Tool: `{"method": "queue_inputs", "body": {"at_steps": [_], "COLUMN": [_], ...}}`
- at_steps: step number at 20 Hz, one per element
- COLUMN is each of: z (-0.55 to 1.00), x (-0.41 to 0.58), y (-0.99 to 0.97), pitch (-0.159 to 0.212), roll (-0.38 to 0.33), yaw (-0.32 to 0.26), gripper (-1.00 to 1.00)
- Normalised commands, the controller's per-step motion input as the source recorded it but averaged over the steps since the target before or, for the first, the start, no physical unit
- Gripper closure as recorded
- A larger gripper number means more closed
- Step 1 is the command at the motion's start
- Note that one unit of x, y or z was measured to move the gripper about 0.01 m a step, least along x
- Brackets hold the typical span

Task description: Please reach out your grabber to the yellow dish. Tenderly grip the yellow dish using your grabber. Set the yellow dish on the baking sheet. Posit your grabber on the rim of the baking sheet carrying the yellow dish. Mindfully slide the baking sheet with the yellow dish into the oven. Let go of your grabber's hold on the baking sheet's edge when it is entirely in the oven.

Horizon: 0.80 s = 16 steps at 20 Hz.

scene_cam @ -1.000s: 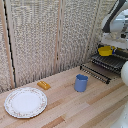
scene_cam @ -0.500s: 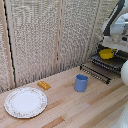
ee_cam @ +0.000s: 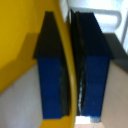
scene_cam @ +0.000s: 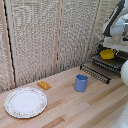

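Observation:
The yellow dish (scene_cam: 107,53) is held just above the baking sheet (scene_cam: 102,68), a dark wire rack at the exterior view's right. The white grabber (scene_cam: 114,50) reaches down to the dish's rim from above. In the wrist view the two dark-and-blue fingers (ee_cam: 50,75) are pressed against either side of the thin rim of the yellow dish (ee_cam: 20,35), so the grabber (ee_cam: 70,75) is shut on it. The oven's body is largely hidden behind the arm at the frame's right edge.
A blue cup (scene_cam: 81,82) stands on the wooden table (scene_cam: 90,107) in front of the rack. A small orange block (scene_cam: 44,85) and a large white patterned plate (scene_cam: 25,102) lie toward the exterior view's left. A slatted screen (scene_cam: 45,35) backs the table.
The grabber and the yellow dish have barely shifted over the baking sheet; the grip stays the same and nothing else has moved.

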Motion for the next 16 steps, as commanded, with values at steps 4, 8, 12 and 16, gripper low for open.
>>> {"method": "queue_inputs", "body": {"at_steps": [4, 8, 12, 16], "z": [0.0, 0.09, 0.68, 0.84], "x": [0.02, 0.098, 0.261, 0.216], "y": [0.0, 0.2, 0.3, 0.31], "pitch": [0.018, 0.009, -0.004, 0.012], "roll": [0.0, -0.053, -0.154, -0.147], "yaw": [0.0, 0.003, -0.026, -0.007], "gripper": [-1.0, -1.0, -1.0, -1.0]}}
